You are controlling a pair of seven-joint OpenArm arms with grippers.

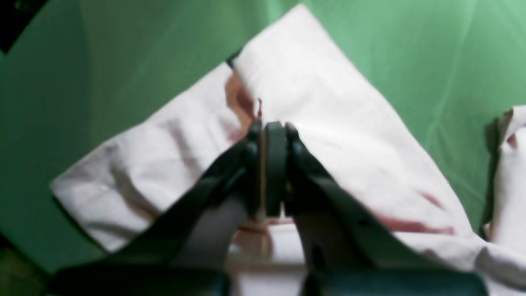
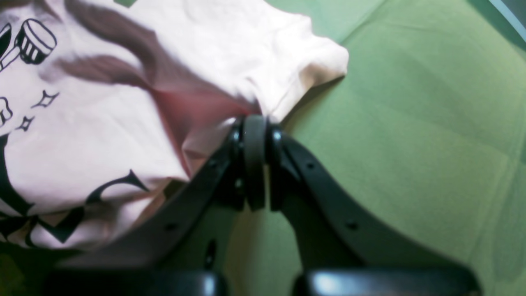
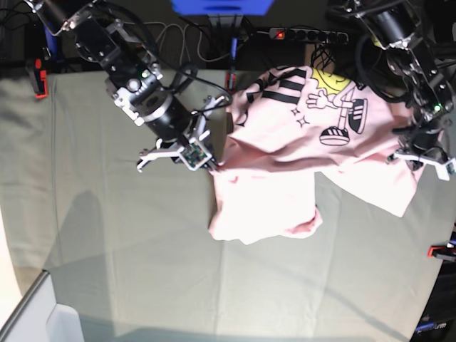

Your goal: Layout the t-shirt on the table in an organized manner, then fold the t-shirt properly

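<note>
The pale pink t-shirt (image 3: 299, 142) lies crumpled on the grey-green table (image 3: 107, 228), right of centre. Its printed side faces up, with black letters and a yellow cartoon figure, and a plain flap (image 3: 263, 206) hangs toward the front. My right gripper (image 3: 214, 165) is at the shirt's left edge. In the right wrist view this gripper (image 2: 254, 121) is shut on a fold of the fabric (image 2: 205, 53). My left gripper (image 3: 412, 158) is at the shirt's right edge. The left wrist view shows that gripper (image 1: 273, 125) shut on the cloth (image 1: 320, 90), which drapes below it.
Red clamps (image 3: 39, 77) hold the table cover at the left edge and at the right edge (image 3: 438, 251). A power strip (image 3: 306, 33) and cables lie behind the table. A white bin (image 3: 43, 320) sits at the front left corner.
</note>
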